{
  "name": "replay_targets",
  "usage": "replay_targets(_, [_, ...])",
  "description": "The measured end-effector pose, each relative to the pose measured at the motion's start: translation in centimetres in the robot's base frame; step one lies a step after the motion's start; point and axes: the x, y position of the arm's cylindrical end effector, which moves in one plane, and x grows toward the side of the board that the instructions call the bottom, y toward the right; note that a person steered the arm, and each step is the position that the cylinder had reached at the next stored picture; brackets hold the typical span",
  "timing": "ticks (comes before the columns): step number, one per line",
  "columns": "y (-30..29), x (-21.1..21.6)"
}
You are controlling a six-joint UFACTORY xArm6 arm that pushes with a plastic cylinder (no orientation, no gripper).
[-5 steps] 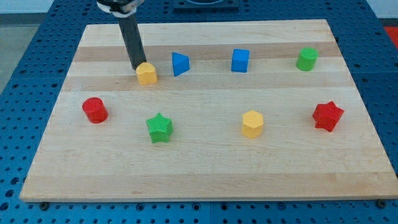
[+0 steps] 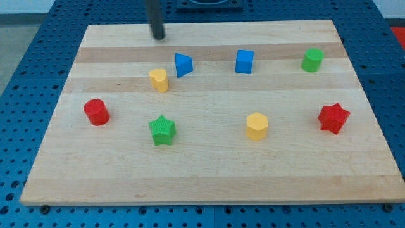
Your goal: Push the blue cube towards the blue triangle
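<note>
The blue cube (image 2: pixel 244 61) sits on the wooden board (image 2: pixel 209 183) in the upper middle-right. The blue triangle (image 2: pixel 183 64) lies to its left, about a hundred pixels away. My tip (image 2: pixel 158 37) is near the board's top edge, above and left of the blue triangle, touching no block. A yellow block (image 2: pixel 159 80) lies just below-left of the blue triangle.
A green block (image 2: pixel 312 60) sits at upper right, a red star (image 2: pixel 333 118) at right, a yellow hexagonal block (image 2: pixel 257 126) at lower middle, a green star (image 2: pixel 162 130) at lower left-centre, a red cylinder (image 2: pixel 97 111) at left.
My tip has moved up and right, away from the yellow block toward the board's top edge. The yellow block has shifted slightly right and down.
</note>
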Motion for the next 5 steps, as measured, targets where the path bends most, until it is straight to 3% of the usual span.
replay_targets(3, [24.3, 3.5])
replay_targets(4, [24.9, 8.4])
replay_targets(5, [20.5, 13.9])
